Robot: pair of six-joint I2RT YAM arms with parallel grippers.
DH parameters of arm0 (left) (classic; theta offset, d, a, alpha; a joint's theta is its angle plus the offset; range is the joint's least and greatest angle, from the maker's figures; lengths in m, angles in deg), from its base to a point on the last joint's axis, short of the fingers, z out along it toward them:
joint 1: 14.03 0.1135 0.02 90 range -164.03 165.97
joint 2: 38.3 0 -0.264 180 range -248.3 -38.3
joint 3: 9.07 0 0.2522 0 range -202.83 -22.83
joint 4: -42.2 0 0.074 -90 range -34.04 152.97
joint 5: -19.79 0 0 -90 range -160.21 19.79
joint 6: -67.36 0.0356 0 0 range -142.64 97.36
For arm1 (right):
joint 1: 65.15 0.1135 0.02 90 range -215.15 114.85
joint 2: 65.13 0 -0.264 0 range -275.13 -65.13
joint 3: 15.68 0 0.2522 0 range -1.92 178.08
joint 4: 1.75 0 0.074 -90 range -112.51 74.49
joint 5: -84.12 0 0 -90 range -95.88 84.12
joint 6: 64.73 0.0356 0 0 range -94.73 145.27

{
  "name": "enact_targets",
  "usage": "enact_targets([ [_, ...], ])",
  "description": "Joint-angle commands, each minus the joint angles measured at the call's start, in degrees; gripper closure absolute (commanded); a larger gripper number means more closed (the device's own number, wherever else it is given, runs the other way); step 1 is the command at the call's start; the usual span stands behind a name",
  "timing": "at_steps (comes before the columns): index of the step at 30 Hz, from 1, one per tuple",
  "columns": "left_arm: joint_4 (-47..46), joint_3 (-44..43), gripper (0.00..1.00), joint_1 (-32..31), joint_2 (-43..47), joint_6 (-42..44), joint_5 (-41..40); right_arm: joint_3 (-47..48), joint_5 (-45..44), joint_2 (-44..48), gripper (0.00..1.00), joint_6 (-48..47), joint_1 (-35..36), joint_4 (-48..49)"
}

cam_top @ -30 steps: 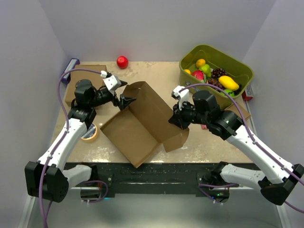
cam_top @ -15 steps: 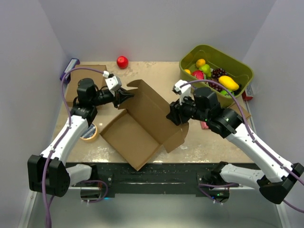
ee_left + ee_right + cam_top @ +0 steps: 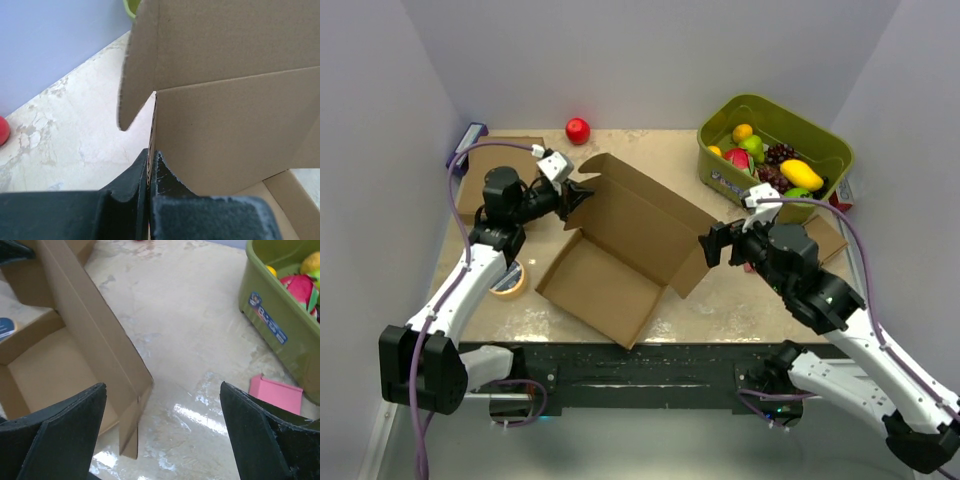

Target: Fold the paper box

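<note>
The paper box, brown corrugated cardboard, lies partly formed at the middle of the table with its tall back panel standing and its tray open toward the near edge. My left gripper is shut on the upper left edge of that panel. In the left wrist view the fingers pinch the cardboard edge just below a rounded flap. My right gripper hangs open just right of the box's right corner, touching nothing. In the right wrist view its jaws stand wide over bare table, the box to their left.
A green bin of toy fruit stands at the back right, with a pink item beside it. A red ball lies at the back. A tape roll and a flat brown box sit by the left arm.
My right gripper opened, let go of the box's right side and drew back to the right. My left gripper shut on the back panel's edge. The box swung slightly.
</note>
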Motion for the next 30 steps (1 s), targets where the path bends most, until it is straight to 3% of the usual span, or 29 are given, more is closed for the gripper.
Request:
enact_targets([
  [1, -4.8, 0.4, 1.0, 1.2, 0.7, -3.4, -4.6, -7.2, -3.5, 2.3, 0.01, 2.9, -1.5, 8.0],
  [14, -7.6, 1.8, 1.0, 2.4, 0.4, -4.0, -3.9, -19.6, 4.8, -3.9, 0.05, 5.1, -4.4, 30.5],
  [20, -9.9, 2.6, 1.0, 2.4, -0.4, -7.5, -5.7, -19.9, 5.0, -6.7, 0.41, 4.5, -4.4, 35.6],
  [21, -10.7, 3.1, 1.0, 2.4, -1.0, -8.2, -6.1, -19.8, 3.4, -7.1, 0.48, 4.1, -4.4, 36.0],
  [22, -13.1, 3.3, 1.0, 2.4, -1.4, -9.6, -6.5, -19.7, 2.3, -7.6, 0.64, 3.8, -4.5, 36.7],
  [23, -14.5, 3.5, 1.0, 2.4, -1.9, -10.4, -6.9, -19.2, 1.5, -8.1, 0.69, 2.8, -4.5, 37.0],
  [30, -24.9, 5.3, 1.0, 2.4, -7.6, -15.9, -7.2, -15.7, -7.1, -15.6, 0.78, -1.3, -4.5, 39.0],
])
